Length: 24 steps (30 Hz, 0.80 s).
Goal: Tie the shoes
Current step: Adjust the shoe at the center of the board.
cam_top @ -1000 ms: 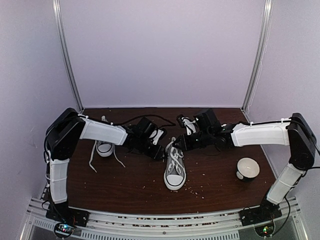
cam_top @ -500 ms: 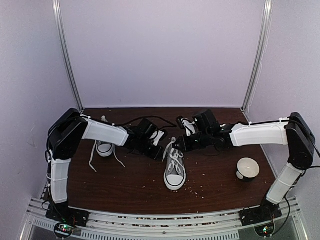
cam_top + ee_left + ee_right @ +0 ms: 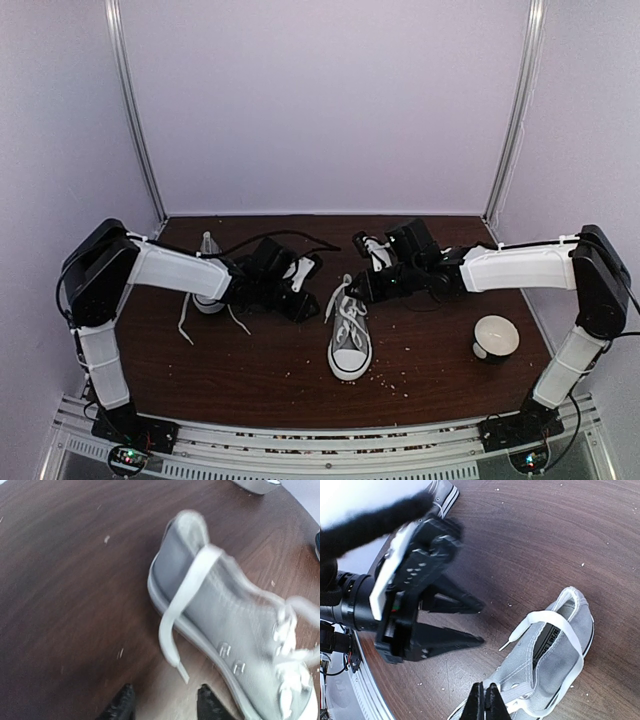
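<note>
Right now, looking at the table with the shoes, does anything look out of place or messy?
Yes. The middle shoe has its lace undone, one end draped across the heel opening and down the side. The far-left shoe trails loose laces over the table. Pale crumbs are scattered around the middle shoe's toe.

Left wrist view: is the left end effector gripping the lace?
No, the left end effector is open and empty; the lace drapes over the shoe, ending just ahead of it.

A white cup (image 3: 495,336) stands on the dark wooden table (image 3: 250,370), well to the right of the right pincer (image 3: 357,289) and nearer the front edge (pale crumbs (image 3: 395,380) speckle the wood near that pincer).
</note>
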Each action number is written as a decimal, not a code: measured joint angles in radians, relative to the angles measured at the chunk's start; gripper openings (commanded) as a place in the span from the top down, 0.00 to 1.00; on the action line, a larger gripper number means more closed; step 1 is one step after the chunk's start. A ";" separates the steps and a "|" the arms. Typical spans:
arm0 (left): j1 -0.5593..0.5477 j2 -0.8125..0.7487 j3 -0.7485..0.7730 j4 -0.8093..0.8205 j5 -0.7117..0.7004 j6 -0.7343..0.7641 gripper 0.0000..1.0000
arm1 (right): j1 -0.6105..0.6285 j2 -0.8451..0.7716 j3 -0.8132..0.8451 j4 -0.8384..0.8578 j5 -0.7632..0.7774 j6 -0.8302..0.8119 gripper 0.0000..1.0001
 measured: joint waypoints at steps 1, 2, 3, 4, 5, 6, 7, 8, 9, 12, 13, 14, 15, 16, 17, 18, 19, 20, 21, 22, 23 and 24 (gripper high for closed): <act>-0.003 0.026 0.038 -0.007 0.005 0.008 0.52 | 0.000 0.000 0.000 0.000 0.000 0.000 1.00; -0.005 0.054 0.080 -0.015 0.011 0.018 0.51 | 0.000 0.000 0.000 0.000 0.000 0.000 1.00; -0.008 0.080 0.113 -0.021 0.015 0.027 0.51 | -0.001 0.000 0.000 0.001 -0.001 0.000 1.00; -0.009 0.105 0.148 -0.033 0.021 0.035 0.50 | -0.001 0.000 0.000 0.002 -0.002 0.000 1.00; -0.011 0.134 0.190 -0.052 0.027 0.048 0.50 | -0.002 0.000 0.000 0.002 -0.003 0.000 1.00; -0.011 0.154 0.214 -0.060 0.034 0.056 0.51 | -0.002 0.000 0.000 0.003 -0.003 0.000 1.00; -0.011 0.178 0.248 -0.085 0.039 0.065 0.51 | -0.003 0.000 0.000 0.003 -0.004 0.000 1.00; -0.011 0.202 0.278 -0.105 0.042 0.073 0.51 | -0.005 0.000 0.000 0.003 -0.006 0.000 1.00; -0.011 0.224 0.305 -0.122 0.044 0.080 0.53 | -0.006 0.000 0.000 0.004 -0.009 0.000 1.00; -0.011 0.275 0.352 -0.162 0.042 0.093 0.59 | -0.010 0.000 0.000 0.004 -0.018 0.000 1.00; -0.011 0.280 0.354 -0.167 0.040 0.098 0.60 | -0.011 0.000 0.000 0.004 -0.020 0.000 1.00; -0.011 0.280 0.359 -0.179 0.035 0.098 0.60 | -0.012 0.000 0.000 0.004 -0.022 0.000 1.00; -0.011 0.280 0.360 -0.183 0.029 0.099 0.61 | -0.013 0.000 0.000 0.004 -0.024 0.000 1.00; -0.011 0.280 0.360 -0.185 0.021 0.099 0.61 | -0.013 0.000 0.000 0.004 -0.027 0.000 1.00; -0.011 0.280 0.360 -0.186 0.015 0.099 0.62 | -0.013 0.000 0.000 0.004 -0.029 0.000 1.00; -0.011 0.280 0.361 -0.188 0.010 0.100 0.63 | -0.013 0.000 0.000 0.004 -0.031 0.000 1.00; -0.011 0.280 0.362 -0.190 0.008 0.101 0.64 | -0.013 0.000 0.000 0.004 -0.033 0.000 1.00; -0.012 0.281 0.363 -0.193 0.008 0.104 0.65 | -0.014 0.000 0.000 0.004 -0.035 0.000 1.00; -0.012 0.281 0.363 -0.195 0.010 0.107 0.65 | -0.014 0.000 0.001 0.003 -0.037 0.000 1.00; -0.013 0.281 0.365 -0.198 0.011 0.110 0.65 | -0.015 0.000 0.003 0.003 -0.038 0.000 1.00; -0.014 0.281 0.365 -0.201 0.014 0.114 0.65 | -0.017 0.000 0.006 0.003 -0.039 0.000 1.00; -0.014 0.281 0.365 -0.202 0.018 0.119 0.64 | -0.018 0.000 0.009 0.003 -0.040 0.000 1.00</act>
